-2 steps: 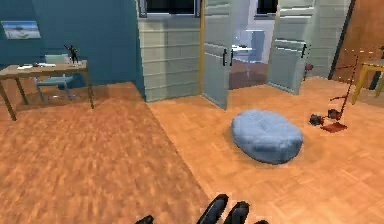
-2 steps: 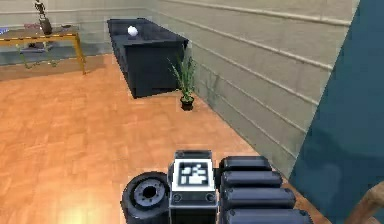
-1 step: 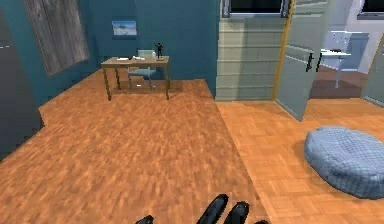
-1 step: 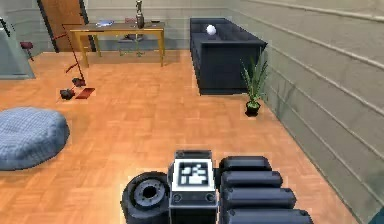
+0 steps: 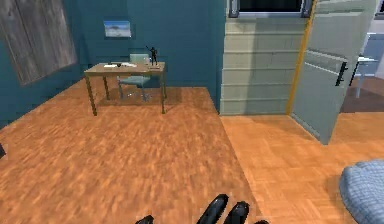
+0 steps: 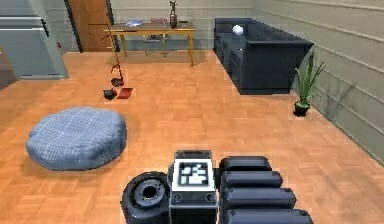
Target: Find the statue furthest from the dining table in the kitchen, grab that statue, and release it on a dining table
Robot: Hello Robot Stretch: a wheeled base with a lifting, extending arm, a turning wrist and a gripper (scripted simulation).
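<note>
Dark, slim statue [image 5: 153,55] stands upright on a small brown wooden table [image 5: 125,73] against a teal wall, well apart from the gripper. A pale blue chair [image 5: 140,82] sits behind that table.

A second dark upright figure [image 6: 173,13] stands on a long wooden table [image 6: 170,32] with thin legs, far out beyond the gripper.

Arm [image 6: 255,190]: black, square, ribbed bar, lying low and short along the arm side view's bottom edge. One white square marker [image 6: 193,175] with black marks sits at its end.

Gripper [image 6: 148,197]: round matte black body just left of the marker. Jaws: state cannot be told, nor whether anything is held.

Near the gripper, out and to the picture's left, a round, soft blue-grey cushion [image 6: 78,137] lies on the orange wood-block floor [image 6: 190,110]. Farther out to the picture's right are a boxy navy sofa [image 6: 262,50] and a spiky green potted plant [image 6: 303,88].
</note>
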